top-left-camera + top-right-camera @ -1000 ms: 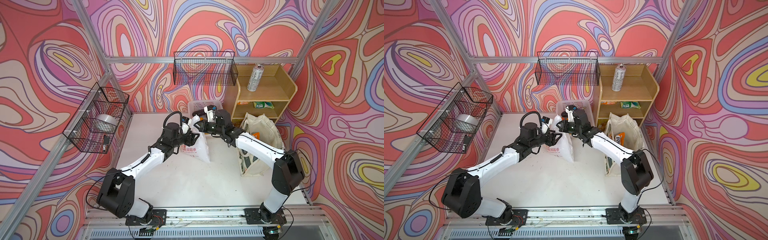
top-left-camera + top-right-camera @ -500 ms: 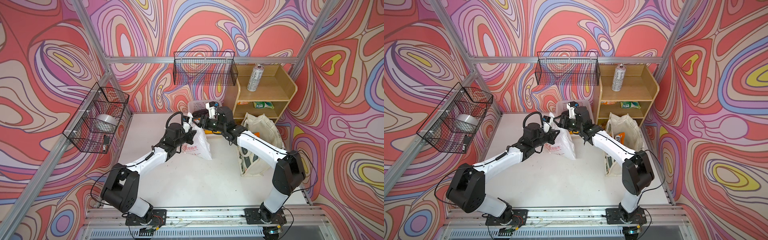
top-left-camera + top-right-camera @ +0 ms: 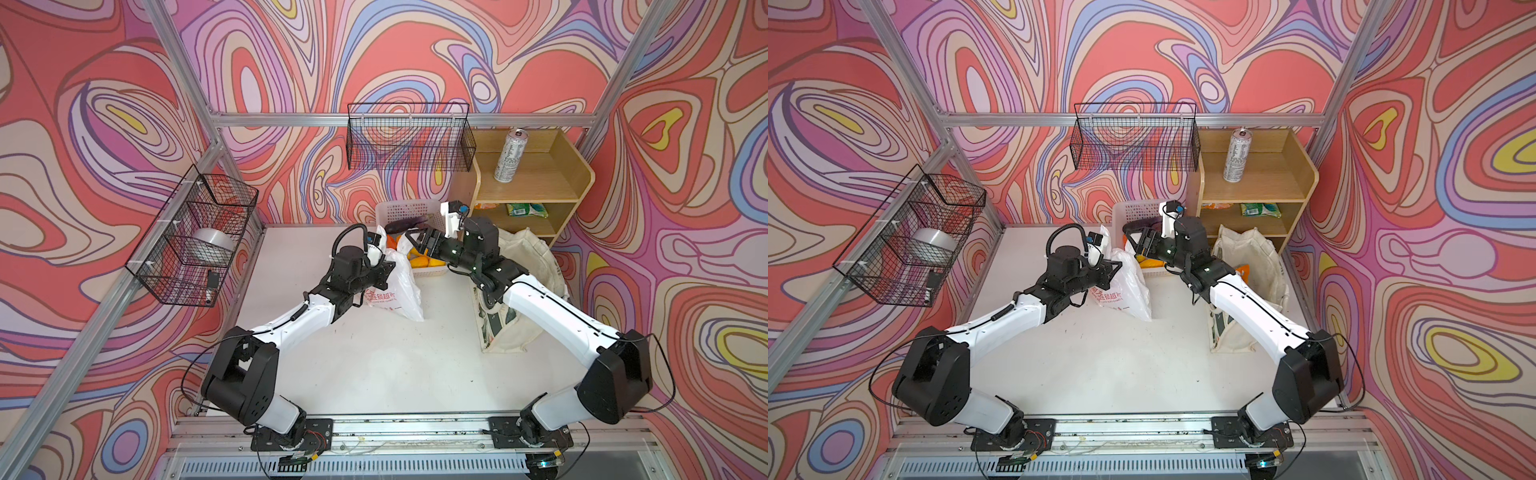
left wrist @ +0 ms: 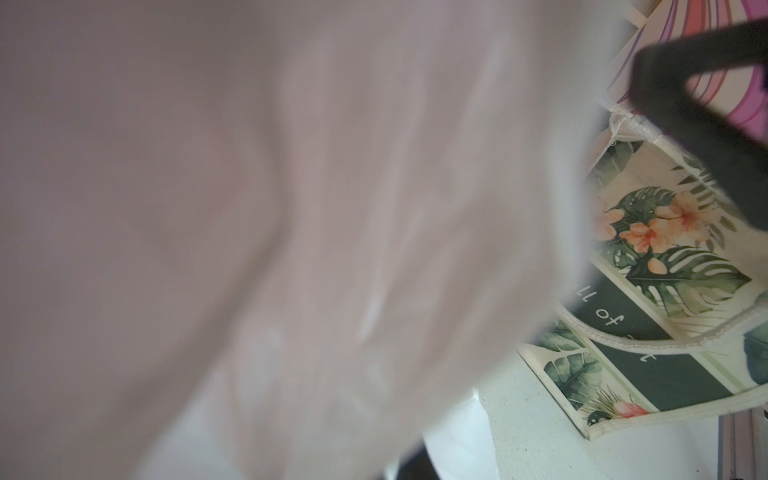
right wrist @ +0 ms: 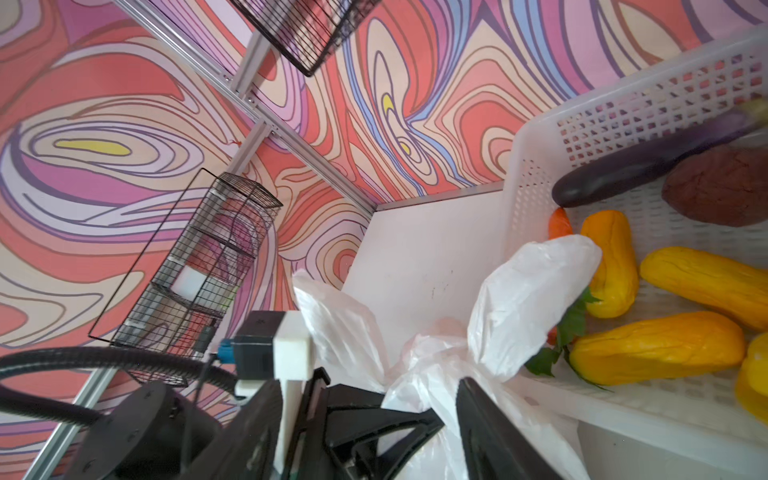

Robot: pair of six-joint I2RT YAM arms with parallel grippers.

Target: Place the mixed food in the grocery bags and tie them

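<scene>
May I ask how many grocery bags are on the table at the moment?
2. The white plastic bag sits just in front of the white lattice basket; the canvas tote stands beside the wooden shelf. No others show.

Thin, crinkly white plastic carrier bag (image 3: 397,291) with a faint sheen; matt cream canvas tote (image 3: 498,336), woven and printed; smooth, glossy eggplant (image 5: 650,160); white lattice plastic basket (image 5: 623,104); black wire basket (image 3: 409,137); pale smooth wooden shelf (image 3: 536,183); shiny metal can (image 3: 509,156); matt white worktop (image 3: 374,353)

Left pincer (image 3: 387,268) has clamped the plastic bag (image 3: 399,293) (its neck); right pincer (image 3: 419,244) has let go.
</scene>
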